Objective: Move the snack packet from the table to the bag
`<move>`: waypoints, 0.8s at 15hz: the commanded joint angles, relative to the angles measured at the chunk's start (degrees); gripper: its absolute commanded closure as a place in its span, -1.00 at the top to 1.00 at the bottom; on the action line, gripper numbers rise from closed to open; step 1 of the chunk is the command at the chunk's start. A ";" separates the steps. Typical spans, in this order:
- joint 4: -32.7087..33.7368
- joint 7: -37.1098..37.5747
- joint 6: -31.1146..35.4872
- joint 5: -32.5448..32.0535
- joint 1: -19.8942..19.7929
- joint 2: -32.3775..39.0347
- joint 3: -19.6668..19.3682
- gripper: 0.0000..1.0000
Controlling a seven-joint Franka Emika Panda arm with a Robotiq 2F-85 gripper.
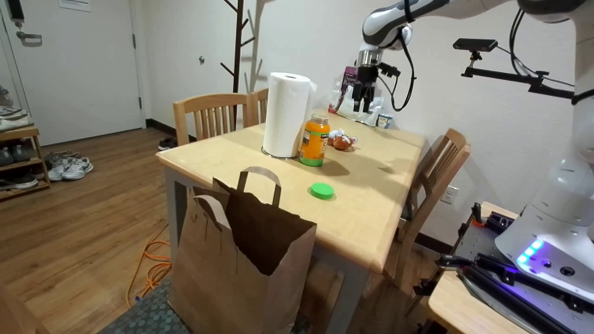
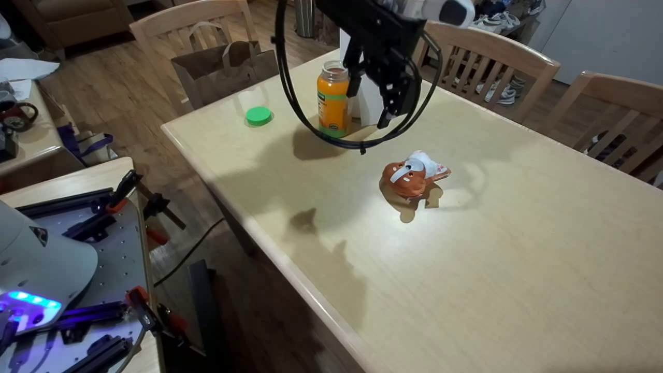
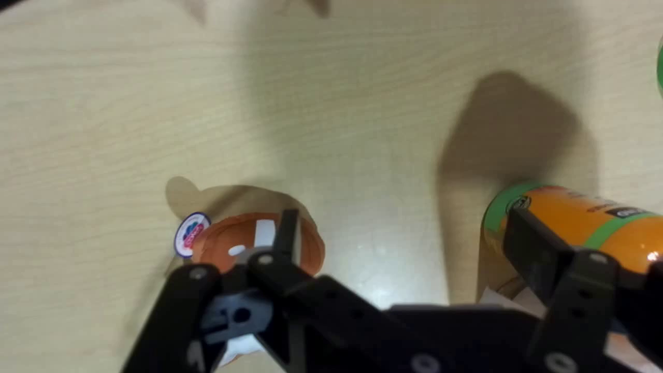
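The snack packet cannot be told for sure: the small reddish-orange thing (image 2: 409,178) on the light wooden table (image 2: 492,269) looks like a stuffed animal with a white face stripe. A round tag (image 3: 192,234) stands beside it in the wrist view. My gripper (image 3: 404,223) is open, its fingers wide apart with nothing between them. It hangs above the table, in an exterior view black and pointing down. From the wrist, the left finger overlaps the reddish-orange thing. The brown paper bag (image 1: 222,269) stands upright with its top open at the table's near end, apparently on a chair.
An orange bottle (image 1: 315,141) without its lid stands beside a paper towel roll (image 1: 285,116). The green lid (image 2: 258,116) lies toward the bag's end. At the far end stand a purple package (image 1: 349,79) and other packets. Wooden chairs line the table.
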 commanded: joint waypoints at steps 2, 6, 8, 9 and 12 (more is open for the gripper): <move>12.02 -1.08 -9.25 -2.85 -1.61 12.41 0.93 1.00; 6.89 -1.10 -5.03 -2.09 -1.34 9.65 1.72 1.00; 3.39 0.10 5.59 -2.86 -0.70 8.09 1.19 1.00; 2.64 0.32 10.04 -3.74 -0.47 8.27 0.84 1.00; 0.71 2.07 18.22 -3.59 -0.94 8.91 0.66 1.00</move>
